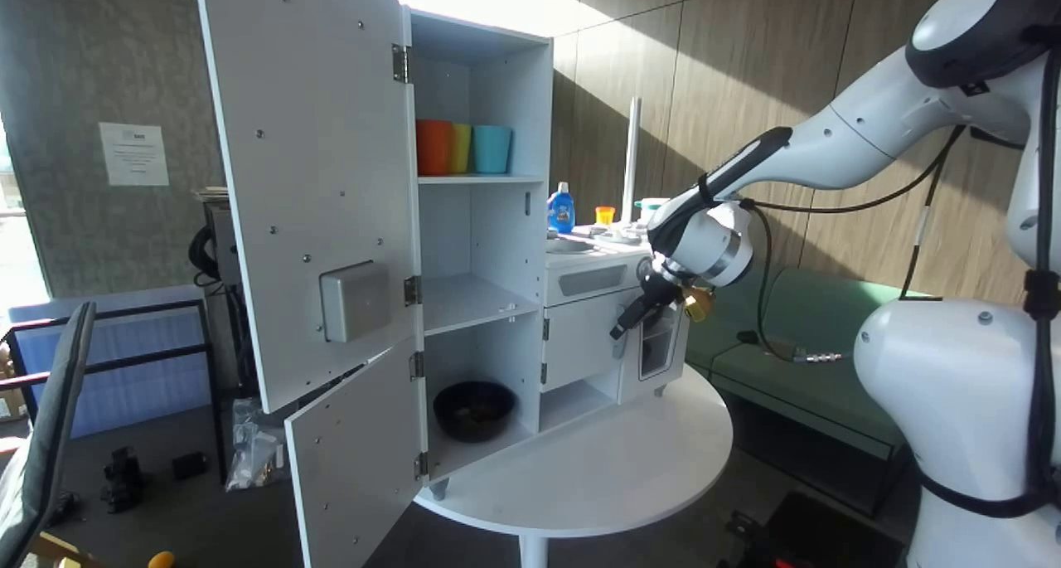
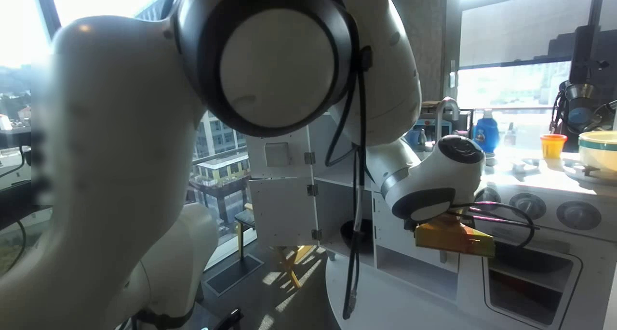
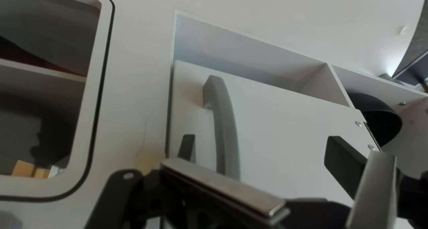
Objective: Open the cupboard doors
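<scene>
Holding nothing, the fingers (image 3: 346, 165) are spread wide in the wrist view, with the curved grey handle (image 3: 225, 132) showing between them; whether they reach far enough in to straddle it, I cannot tell. That handle is fixed to the short door (image 3: 284, 132), which looks closed, set between the tall cabinet (image 1: 477, 236) and the oven window (image 3: 40, 88); the 2 others, the tall door (image 1: 315, 178) and the lower door (image 1: 356, 460), stand open. The short door should prove light but stiff, swinging easily on its hinges (image 1: 545, 329) beside the tall cabinet. Its handle looks hard and smooth, so a loose grip may slide: better to take it at mid-bow, squarely across the bar, and draw it round toward the tall cabinet. Gentle force is wise, since the toy kitchen (image 1: 522, 352) itself may shift on the table (image 1: 630, 460).
</scene>
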Motion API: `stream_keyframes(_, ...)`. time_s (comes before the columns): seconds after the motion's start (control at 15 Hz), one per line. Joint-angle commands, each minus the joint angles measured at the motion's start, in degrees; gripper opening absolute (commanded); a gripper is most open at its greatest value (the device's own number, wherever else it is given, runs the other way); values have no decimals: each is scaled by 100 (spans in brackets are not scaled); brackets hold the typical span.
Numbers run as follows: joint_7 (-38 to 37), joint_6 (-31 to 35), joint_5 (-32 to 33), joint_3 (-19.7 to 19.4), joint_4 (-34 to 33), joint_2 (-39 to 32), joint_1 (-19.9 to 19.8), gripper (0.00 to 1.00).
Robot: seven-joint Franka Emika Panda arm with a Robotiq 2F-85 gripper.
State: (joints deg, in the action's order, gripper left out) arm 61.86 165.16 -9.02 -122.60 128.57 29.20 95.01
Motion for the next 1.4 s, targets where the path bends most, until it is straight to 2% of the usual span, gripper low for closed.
stream_keyframes(0.0, -925, 132, 1284, -149, -667, 861, 234, 100)
stream_keyframes(0.13, -1350, 4, 1740, -98, -759, 1067, 173, 100)
stream_keyframes(0.27, -1624, -167, 2043, 112, -671, 1142, -80, 100)
stream_keyframes(0.47, -1574, -389, 2352, 671, -443, 1304, -652, 100)
stream_keyframes(0.67, -1492, -609, 2507, 1205, -184, 1437, -1176, 100)
stream_keyframes(1.07, -1682, -922, 2592, 1581, 231, 1262, -1832, 100)
stream_keyframes(1.33, -1797, -1795, 2467, 1942, 360, 1080, -2292, 100)
